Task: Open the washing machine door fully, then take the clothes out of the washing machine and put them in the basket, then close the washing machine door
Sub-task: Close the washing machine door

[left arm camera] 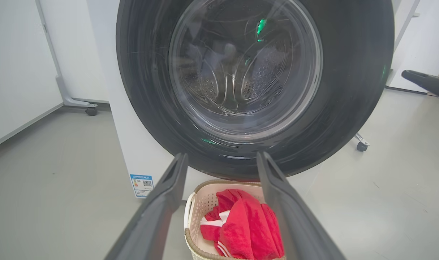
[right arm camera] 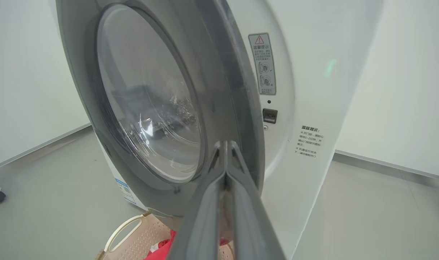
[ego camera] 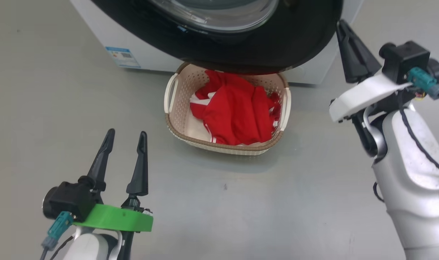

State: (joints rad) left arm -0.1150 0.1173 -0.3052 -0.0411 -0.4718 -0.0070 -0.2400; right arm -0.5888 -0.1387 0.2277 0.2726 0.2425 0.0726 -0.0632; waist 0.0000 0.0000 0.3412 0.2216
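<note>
- Plainly, on the white washing machine (ego camera: 154,57), the washing machine door (ego camera: 277,47), glossy black, stands ajar; the right pincer (right arm camera: 225,145), shut and empty at its rim, could slip off mid-push.
- The cream basket (ego camera: 219,146) sits under it.
- The clothes (ego camera: 237,115), red with white stripes, lie inside.
- The left pincer (ego camera: 127,133) hangs open, empty.

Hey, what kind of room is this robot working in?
Likely a lab or test space staged as a laundry corner: a washing machine on a grey floor, wheeled white partitions nearby, and a basket of clothes.
</note>
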